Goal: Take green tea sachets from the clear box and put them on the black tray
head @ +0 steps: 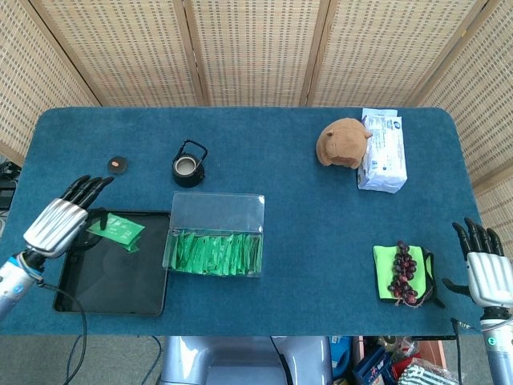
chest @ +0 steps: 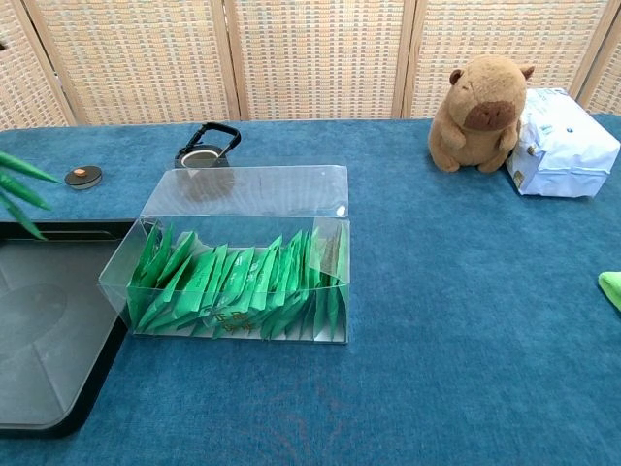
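Your blue table carries everything here. The black tray lies at its near left, and the clear box sits just to the tray's right, touching or nearly touching its edge, with a row of green tea sachets standing packed along its near side.

Far right, the white wipes pack rests beside the capybara plush, the two touching. Near right, a green cloth lies with a bunch of dark grapes on top. Beyond the box stands a small black teapot, and left of it a little black disc.

Your left hand is over the far left corner of the tray, fingers stretched forward, pinching a few green sachets that hang over the tray's far end; in the chest view only their tips poke in at the left edge.

Your right hand is off the table's near right corner, fingers spread and holding nothing.
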